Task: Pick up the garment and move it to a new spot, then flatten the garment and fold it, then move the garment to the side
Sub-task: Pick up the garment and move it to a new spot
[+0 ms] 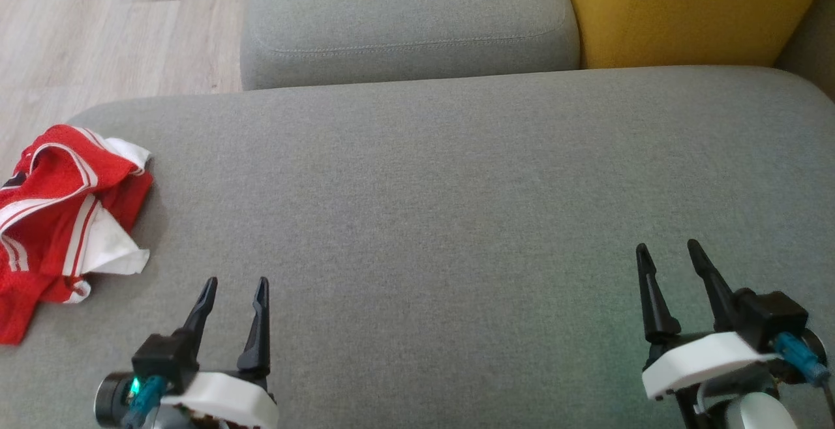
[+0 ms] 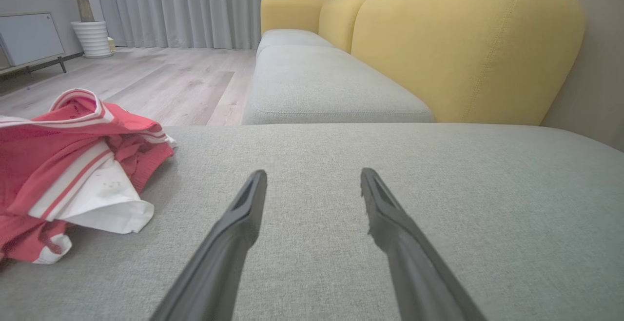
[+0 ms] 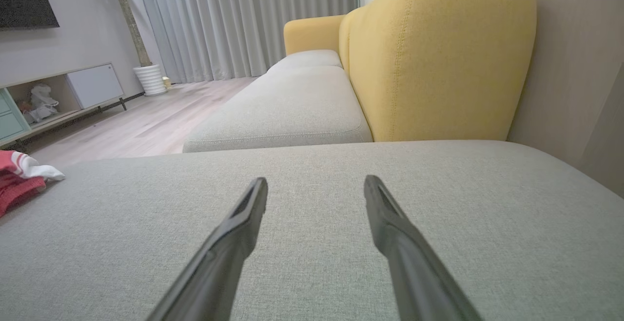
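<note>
Garment (image 1: 59, 207), red mesh with white stripes and a white lining, lies crumpled at the left edge of the head view, on the left end of the wide grey seat cushion (image 1: 424, 207), partly cut off by the frame. A dark mark on it at the frame's left edge is too cropped for me to read.

My left pincer (image 1: 236, 282) sits at the lower left of the head view, its two dark fingers spread wide with nothing between them, pointing up the frame. The garment is up and to the left of it, near but apart. In the left wrist view the cloth heap fills the left side, and plain grey fabric runs between it and my fingers.

My right pincer (image 1: 667, 246) is at the lower right of the head view, equally wide apart and holding nothing, well away from the garment. In its wrist view only a red and white corner shows at the far left edge.

Above the wide cushion in the head view lies a second grey cushion (image 1: 404, 18), with a yellow backrest (image 1: 685, 5) at the upper right and pale wood floor (image 1: 98, 25) at the upper left. The left wrist view shows grey curtains (image 2: 204, 4), a white ribbed planter (image 2: 91, 38) and a low cabinet (image 2: 29, 38) at the upper left.
</note>
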Available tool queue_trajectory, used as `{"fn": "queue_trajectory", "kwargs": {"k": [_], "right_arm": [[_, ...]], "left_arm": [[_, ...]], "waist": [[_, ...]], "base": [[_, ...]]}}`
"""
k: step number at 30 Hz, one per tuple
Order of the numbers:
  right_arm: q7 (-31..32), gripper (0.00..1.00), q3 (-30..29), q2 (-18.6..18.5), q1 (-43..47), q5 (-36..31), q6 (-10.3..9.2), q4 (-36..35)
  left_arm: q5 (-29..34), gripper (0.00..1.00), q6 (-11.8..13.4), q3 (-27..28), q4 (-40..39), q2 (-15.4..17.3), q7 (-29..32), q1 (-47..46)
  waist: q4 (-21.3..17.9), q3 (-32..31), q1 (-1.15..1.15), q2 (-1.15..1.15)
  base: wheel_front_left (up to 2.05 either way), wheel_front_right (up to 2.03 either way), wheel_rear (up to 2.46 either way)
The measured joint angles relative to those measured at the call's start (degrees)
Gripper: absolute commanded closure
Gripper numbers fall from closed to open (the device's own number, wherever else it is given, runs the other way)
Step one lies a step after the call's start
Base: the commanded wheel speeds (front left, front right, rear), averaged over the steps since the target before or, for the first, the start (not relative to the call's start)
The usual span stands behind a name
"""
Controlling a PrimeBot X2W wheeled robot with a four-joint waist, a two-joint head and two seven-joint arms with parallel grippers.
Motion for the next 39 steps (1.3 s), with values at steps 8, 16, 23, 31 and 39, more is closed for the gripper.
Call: {"fn": "queue_trajectory", "kwargs": {"k": [8,16,23,31,39], "right_arm": [[0.09,0.0,-0.18,0.36,0.03,0.49,0.0,0.01],[0.16,0.0,-0.19,0.53,0.04,0.37,0.0,0.01],[0.51,0.0,-0.22,0.54,0.18,-0.3,0.0,-0.25],[1.44,0.0,0.99,0.55,1.15,-1.19,0.0,-3.18],[1.94,0.0,2.92,0.83,1.19,-1.33,0.0,-5.35]], "left_arm": [[0.0,0.0,0.11,0.52,1.34,-0.07,0.0,-0.01],[0.34,0.0,0.59,0.47,1.69,-0.07,0.0,-0.01],[0.81,0.0,1.15,0.62,1.45,-0.01,0.0,-0.12],[0.3,0.0,1.68,1.53,1.2,0.27,-0.01,-0.72],[0.22,0.0,2.66,3.16,0.33,1.82,-0.01,-1.37]], "waist": [[-0.11,-0.05,0.0,0.0],[0.0,0.01,0.0,0.0],[1.04,0.19,0.0,0.0],[6.15,0.29,0.0,0.0],[14.51,0.27,0.0,0.0]], "base": [[0.0,0.0,0.0],[0.0,0.0,0.0],[0.0,0.0,0.0],[0.0,0.0,0.0],[0.0,0.0,0.0]]}}
